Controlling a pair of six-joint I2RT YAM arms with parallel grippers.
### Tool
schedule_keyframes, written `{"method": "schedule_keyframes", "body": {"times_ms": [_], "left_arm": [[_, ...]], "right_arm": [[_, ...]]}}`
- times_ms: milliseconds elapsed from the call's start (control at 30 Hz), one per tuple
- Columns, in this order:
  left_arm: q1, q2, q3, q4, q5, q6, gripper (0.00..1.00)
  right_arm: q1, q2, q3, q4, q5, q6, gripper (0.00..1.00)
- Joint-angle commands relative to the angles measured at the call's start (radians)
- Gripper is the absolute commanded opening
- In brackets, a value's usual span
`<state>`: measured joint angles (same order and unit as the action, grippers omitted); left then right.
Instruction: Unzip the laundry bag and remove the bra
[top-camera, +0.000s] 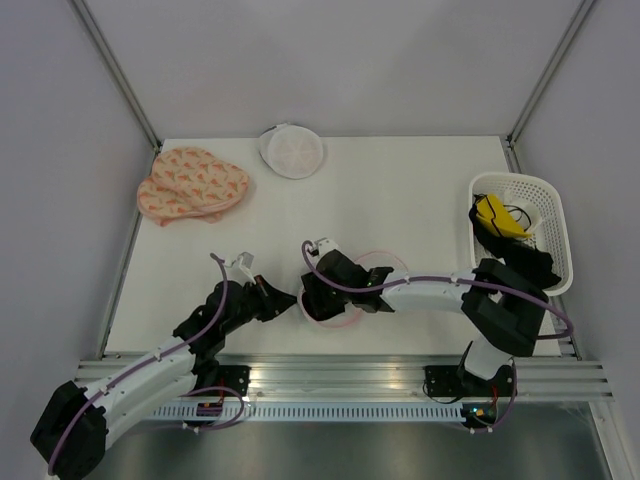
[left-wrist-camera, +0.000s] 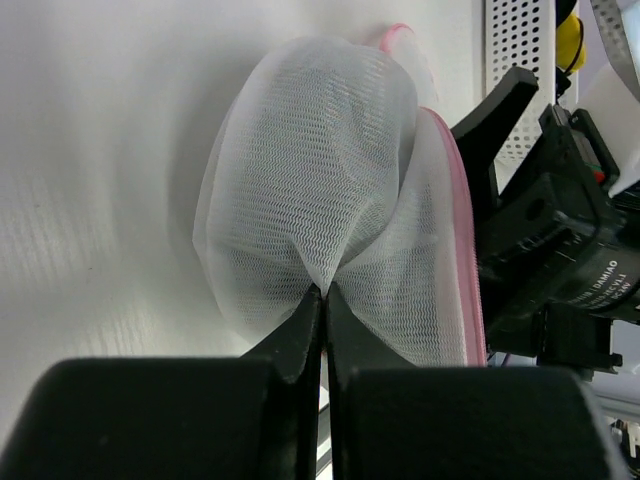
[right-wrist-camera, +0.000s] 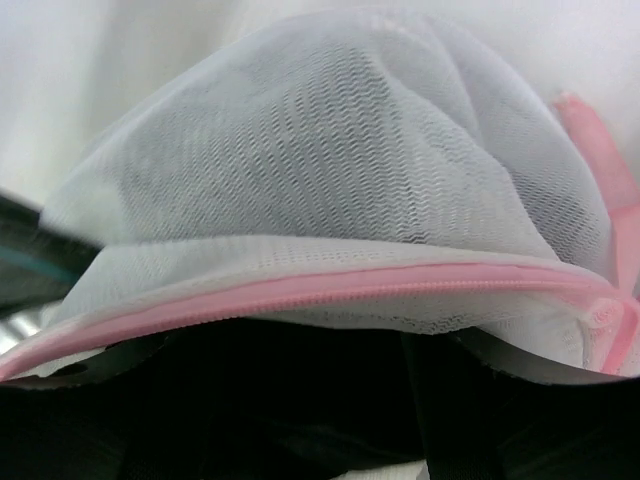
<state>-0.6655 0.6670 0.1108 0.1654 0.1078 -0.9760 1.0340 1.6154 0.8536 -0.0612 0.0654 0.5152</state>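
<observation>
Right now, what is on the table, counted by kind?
Mesh bag: 2, one near, one far
Patterned cloth: 1
Basket: 1
Yellow thing in the basket: 1
Total: 5

White mesh laundry bag (left-wrist-camera: 320, 170), pink zip rim, bunched up.
Its mesh is pinched in the left gripper (left-wrist-camera: 322, 292); the peach patterned cloth (top-camera: 190, 185) lies flat, well beyond it.

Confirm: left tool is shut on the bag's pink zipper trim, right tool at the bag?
No. The left tool is shut on the white mesh of the bag, not its pink zipper trim, per the left wrist view. The right tool is at the bag.
</observation>
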Motion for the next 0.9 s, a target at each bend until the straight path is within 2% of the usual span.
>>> {"method": "schedule_keyframes", "body": {"times_ms": [0,33,133,233,333,367,400,567,700,867], "left_arm": [[-0.003,0.011,-0.019,0.062,0.020,-0.038,0.02],[-0.003,0.009,-0.025,0.065,0.020,-0.043,0.02],[-0.003,-0.001,-0.030,0.063,0.020,-0.046,0.02],[-0.003,-0.012,-0.030,0.054,0.017,-0.044,0.02],[-0.003,-0.017,-0.030,0.046,0.015,-0.040,0.02],[-0.003,-0.017,-0.030,0.046,0.015,-0.039,0.02],[-0.003,-0.017,-0.030,0.046,0.015,-0.038,0.02],[-0.003,-0.020,-0.025,0.031,0.009,-0.035,0.02],[-0.003,-0.033,-0.026,0.016,-0.005,-0.032,0.02],[-0.003,-0.027,-0.025,0.016,-0.016,-0.029,0.02]], "right_arm": [[0.021,0.086,0.068,0.020,0.129,-0.009,0.73],[0.029,0.121,0.077,0.014,0.146,-0.009,0.72],[0.055,0.175,0.104,-0.008,0.223,0.005,0.64],[0.069,0.198,0.104,-0.017,0.241,0.016,0.35],[0.069,0.184,0.096,-0.031,0.255,0.017,0.18],[0.070,0.176,0.087,-0.035,0.260,0.019,0.05],[0.070,0.166,0.084,-0.041,0.266,0.019,0.00],[0.070,0.031,0.052,-0.077,0.249,-0.001,0.01],[0.070,-0.180,-0.001,-0.083,0.209,-0.015,0.01],[0.070,-0.340,-0.030,-0.104,0.162,-0.020,0.00]]}}
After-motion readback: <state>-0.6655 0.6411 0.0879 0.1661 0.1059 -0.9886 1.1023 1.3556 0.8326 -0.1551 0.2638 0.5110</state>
